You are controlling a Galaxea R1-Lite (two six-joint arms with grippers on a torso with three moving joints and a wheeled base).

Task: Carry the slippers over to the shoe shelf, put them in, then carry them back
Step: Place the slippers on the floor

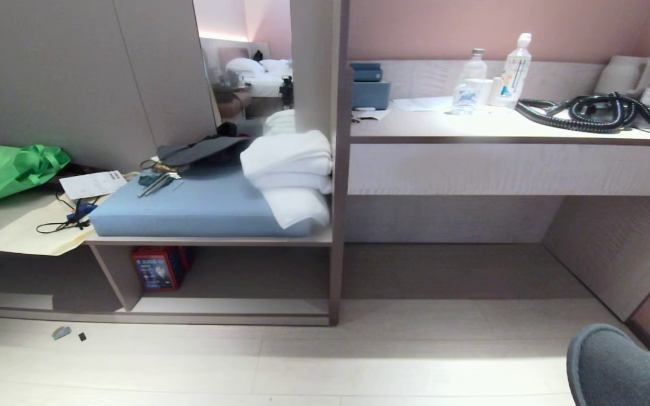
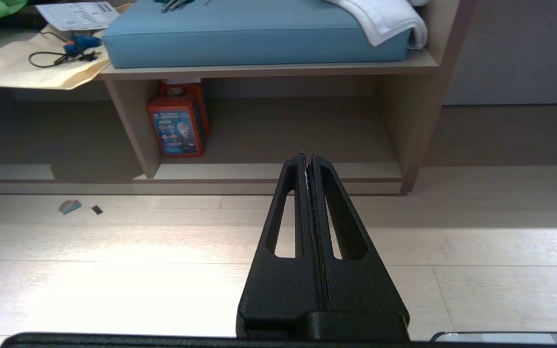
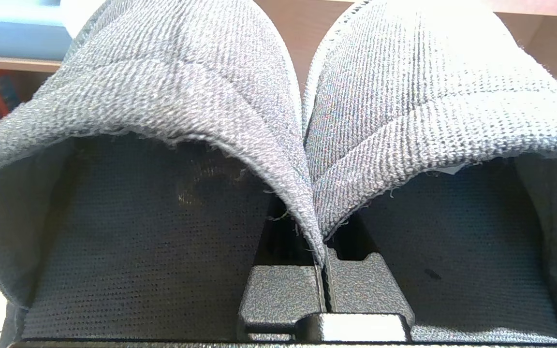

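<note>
The slippers (image 1: pixel 618 366), a grey woven-fabric pair, hang side by side at the lower right of the head view, above the pale floor. In the right wrist view my right gripper (image 3: pixel 323 270) is shut on the slippers (image 3: pixel 201 96), pinching the two inner strap edges together between its fingers; the fingertips are hidden under the fabric. The shoe shelf (image 1: pixel 235 307) is the low open cubby under the bench, ahead and to the left. My left gripper (image 2: pixel 307 157) is shut on nothing and points at the shoe shelf (image 2: pixel 278 171) from over the floor.
A red box (image 1: pixel 158 268) stands in the cubby beside the vertical divider (image 1: pixel 113 276). Above lie a blue cushion (image 1: pixel 189 208), white towels (image 1: pixel 288 169) and a green bag (image 1: pixel 9 169). Bottles and a black coiled cord (image 1: pixel 596 113) sit on the desk. Small scraps (image 1: pixel 61 332) lie on the floor.
</note>
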